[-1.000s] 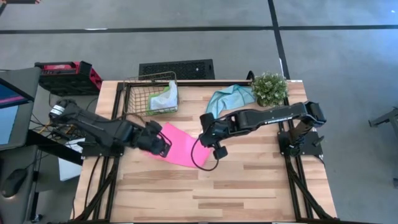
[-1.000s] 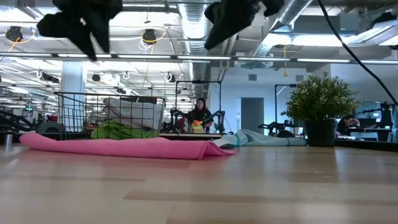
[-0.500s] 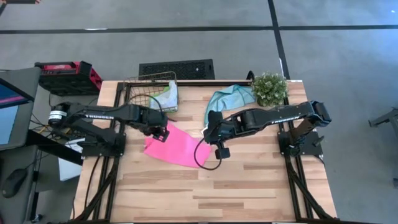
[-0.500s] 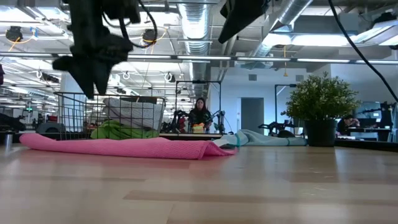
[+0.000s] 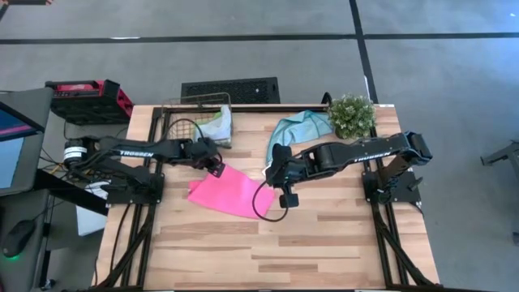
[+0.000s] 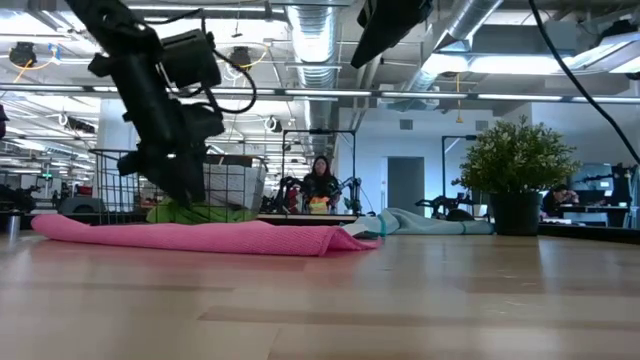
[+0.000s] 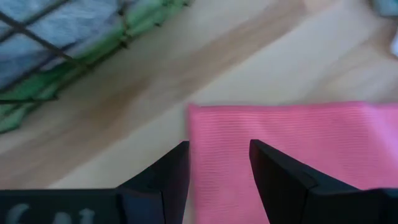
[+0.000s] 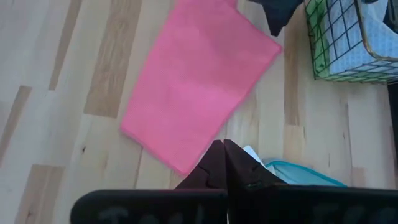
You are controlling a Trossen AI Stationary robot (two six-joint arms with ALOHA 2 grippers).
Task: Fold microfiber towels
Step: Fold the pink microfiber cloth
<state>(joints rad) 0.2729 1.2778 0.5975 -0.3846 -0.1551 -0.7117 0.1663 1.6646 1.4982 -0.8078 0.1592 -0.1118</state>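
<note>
A hot pink towel lies folded flat on the table's middle; it also shows in the low view. My left gripper hangs open just over the towel's far left corner, one finger on either side of it, apart from it in the low view. My right gripper is shut and empty, high above the pink towel's right edge. A teal-blue towel lies crumpled at the far edge. Green and grey towels sit in the basket.
A wire basket stands at the far left, close behind my left gripper. A small potted plant stands at the far right corner beside the teal-blue towel. Bare wood stretches across the near half of the table.
My left gripper has swung from over the pink towel's left part toward the table's far edge and come down, staying open, to the towel's far left corner. The pink towel has kept its place and shape.
</note>
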